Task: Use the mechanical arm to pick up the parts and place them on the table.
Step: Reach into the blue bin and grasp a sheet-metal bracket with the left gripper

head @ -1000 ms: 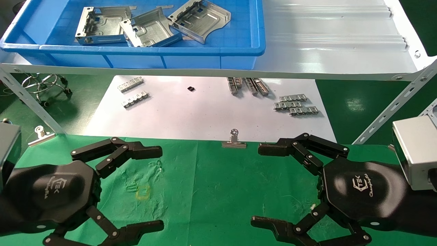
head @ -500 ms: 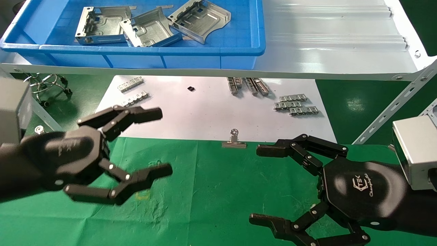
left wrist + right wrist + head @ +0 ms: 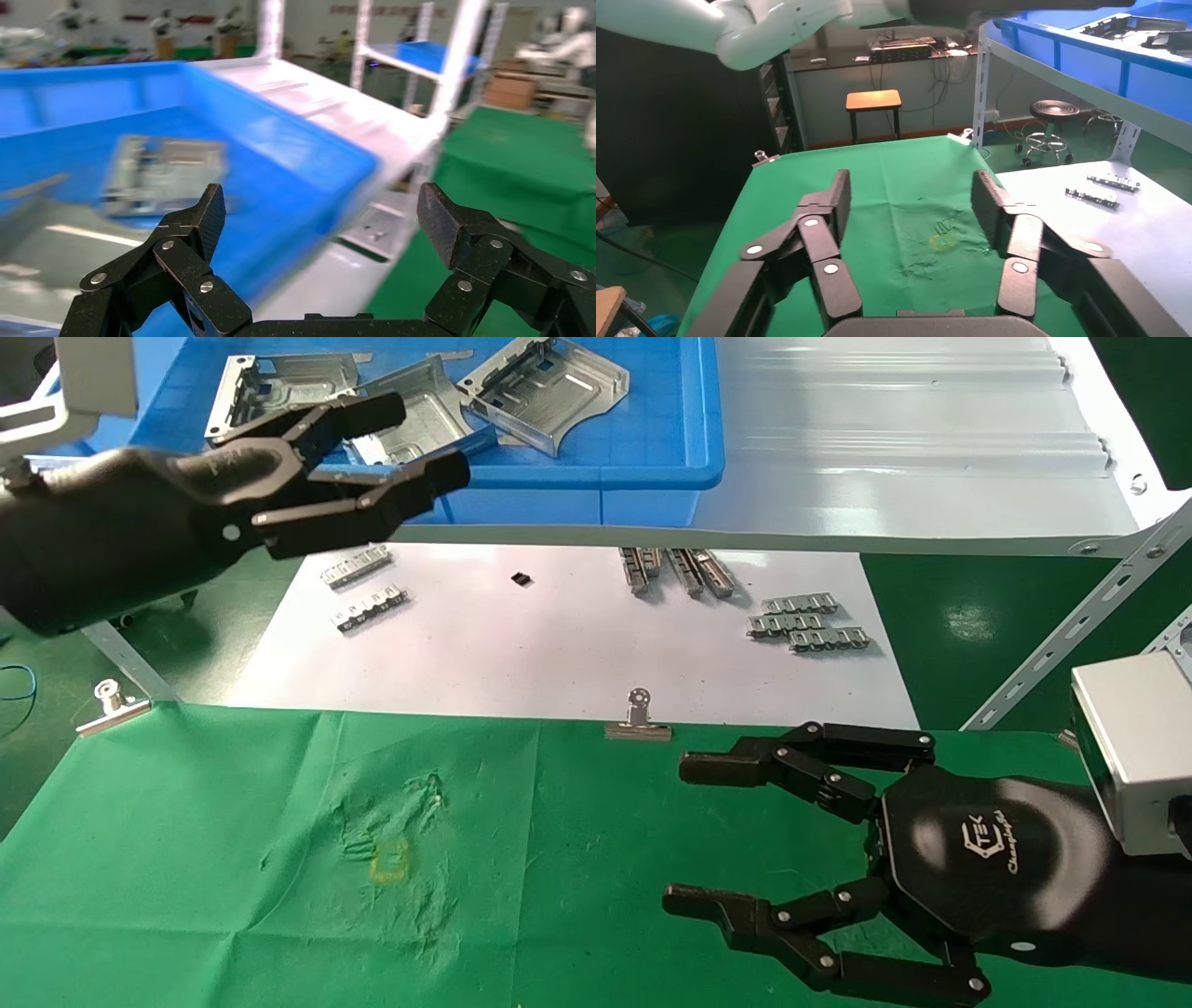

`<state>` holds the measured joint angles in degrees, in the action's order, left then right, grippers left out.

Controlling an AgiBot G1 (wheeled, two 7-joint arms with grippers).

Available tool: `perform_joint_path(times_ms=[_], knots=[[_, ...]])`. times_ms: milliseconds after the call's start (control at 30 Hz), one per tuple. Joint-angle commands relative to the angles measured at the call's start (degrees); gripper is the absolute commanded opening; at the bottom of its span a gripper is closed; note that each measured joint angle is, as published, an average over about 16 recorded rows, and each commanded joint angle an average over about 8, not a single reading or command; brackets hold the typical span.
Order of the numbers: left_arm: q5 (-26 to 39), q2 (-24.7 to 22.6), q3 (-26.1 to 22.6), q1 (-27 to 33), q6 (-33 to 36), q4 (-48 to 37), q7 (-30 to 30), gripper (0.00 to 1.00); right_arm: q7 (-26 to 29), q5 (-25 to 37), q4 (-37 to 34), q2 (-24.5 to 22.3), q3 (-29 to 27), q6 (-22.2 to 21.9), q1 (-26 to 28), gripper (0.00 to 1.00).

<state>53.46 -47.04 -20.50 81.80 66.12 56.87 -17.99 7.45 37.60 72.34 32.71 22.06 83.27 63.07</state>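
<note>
Three shiny stamped metal parts lie in the blue bin (image 3: pixel 559 477) on the white shelf: a left one (image 3: pixel 270 388), a middle one (image 3: pixel 424 416) and a right one (image 3: pixel 545 379). My left gripper (image 3: pixel 410 444) is open and empty, raised in front of the bin's near wall, over the left and middle parts. In the left wrist view it (image 3: pixel 323 210) faces the blurred bin and two parts (image 3: pixel 165 168). My right gripper (image 3: pixel 694 831) is open and empty, well above the green table (image 3: pixel 577 859). The yellow square mark (image 3: pixel 389 861) also shows in the right wrist view (image 3: pixel 942 242).
A white sheet (image 3: pixel 559 635) behind the green cloth holds several toothed metal strips (image 3: pixel 808 621). Binder clips (image 3: pixel 639 721) pin the cloth's far edge. The white shelf (image 3: pixel 885 477) overhangs the sheet, held by angled metal struts (image 3: pixel 1071 626). A stool (image 3: pixel 121 565) stands at the left.
My left gripper has risen from the green cloth up to the blue bin's front wall. My right gripper has shifted slightly left and is closing.
</note>
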Motion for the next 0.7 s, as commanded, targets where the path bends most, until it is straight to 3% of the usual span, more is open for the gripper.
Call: perform_joint_path(times_ms=[33,367,700], knots=[[1.99,-0.85,-0.92,2.71,-1.52,-2.17,-0.89,1.0,0.0,0.0,0.0,0.0,0.0,0.0,0.0,0.0],[14.17,0.61,-6.67,13.26,-8.1,-7.16,-12.91,1.0,0.0,0.0,0.0,0.0,0.0,0.0,0.0,0.0],[24.69,0.93,-11.41,18.66,-14.11,-8.78,-24.2,1.0,0.0,0.0,0.0,0.0,0.01,0.0,0.0,0.0]])
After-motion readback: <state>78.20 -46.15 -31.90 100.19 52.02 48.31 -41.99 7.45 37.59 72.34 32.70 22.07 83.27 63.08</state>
